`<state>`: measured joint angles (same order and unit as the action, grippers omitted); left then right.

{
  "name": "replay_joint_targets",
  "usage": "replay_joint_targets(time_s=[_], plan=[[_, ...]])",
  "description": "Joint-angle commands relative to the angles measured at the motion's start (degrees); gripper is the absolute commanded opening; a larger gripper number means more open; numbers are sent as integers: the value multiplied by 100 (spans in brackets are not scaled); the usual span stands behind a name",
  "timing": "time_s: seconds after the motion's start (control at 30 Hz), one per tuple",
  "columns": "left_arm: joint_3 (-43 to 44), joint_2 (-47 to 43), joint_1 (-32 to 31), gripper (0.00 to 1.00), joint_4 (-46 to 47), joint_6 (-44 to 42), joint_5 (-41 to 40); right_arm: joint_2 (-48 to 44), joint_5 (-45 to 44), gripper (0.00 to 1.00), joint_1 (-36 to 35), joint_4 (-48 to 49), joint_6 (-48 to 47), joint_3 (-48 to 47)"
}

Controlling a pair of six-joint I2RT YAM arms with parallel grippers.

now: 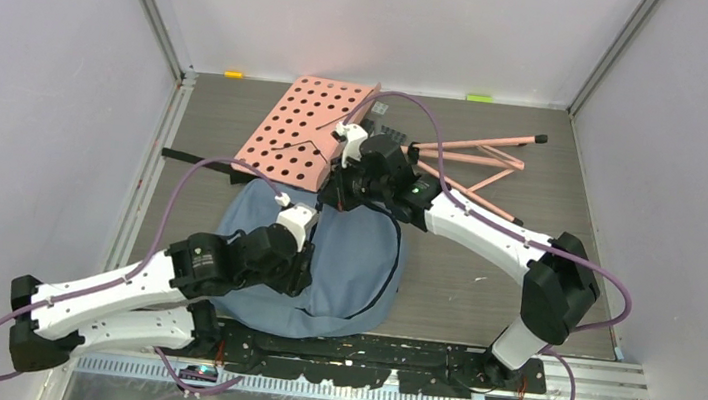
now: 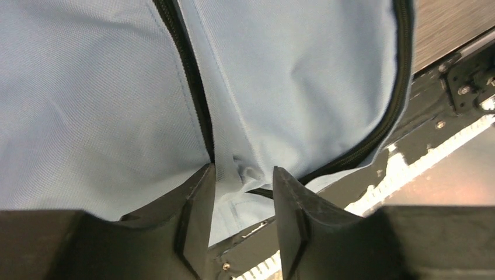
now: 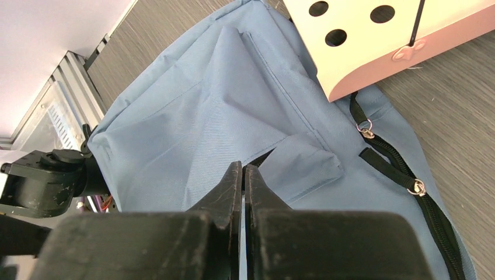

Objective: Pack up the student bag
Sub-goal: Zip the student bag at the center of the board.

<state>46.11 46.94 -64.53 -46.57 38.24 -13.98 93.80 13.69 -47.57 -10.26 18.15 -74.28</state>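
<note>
The student bag (image 1: 353, 260) is a soft blue-grey backpack lying flat at the near middle of the table. My left gripper (image 1: 305, 260) hangs low over its near left part. In the left wrist view its jaws (image 2: 242, 170) stand apart, with a loose fold of bag fabric (image 2: 245, 166) between them beside the black zipper (image 2: 187, 70). My right gripper (image 1: 335, 198) is at the bag's far edge by the pink board. It is shut (image 3: 242, 166), with its tips touching the blue fabric (image 3: 192, 105) at a dark zip edge. Whether they pinch anything is hidden.
A pink perforated board (image 1: 303, 129) lies just behind the bag, its edge over the bag's top (image 3: 362, 52). Pink rods of a stand (image 1: 480, 159) lie at the back right. A black strap (image 1: 194, 157) trails left. Two metal zip pulls (image 3: 365, 129) show.
</note>
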Motion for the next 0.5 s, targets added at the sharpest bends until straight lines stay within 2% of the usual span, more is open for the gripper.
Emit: replay_joint_targets(time_s=[0.0,0.07,0.17,0.3,0.47], plan=[[772,188,-77,52,-235,-13,-258,-307,62,1,23,771,-21,66],[1015,320,-60,64,-293,-182,-647,-380,71,1,-4,777,10,150],[1250,587,58,73,-245,-471,-1058,-449,76,1,-9,768,37,220],[1288,878,454,72,23,-861,-1116,-476,94,1,-7,728,57,233],[1003,979,678,61,602,-1315,-1176,-479,116,1,-7,711,74,225]])
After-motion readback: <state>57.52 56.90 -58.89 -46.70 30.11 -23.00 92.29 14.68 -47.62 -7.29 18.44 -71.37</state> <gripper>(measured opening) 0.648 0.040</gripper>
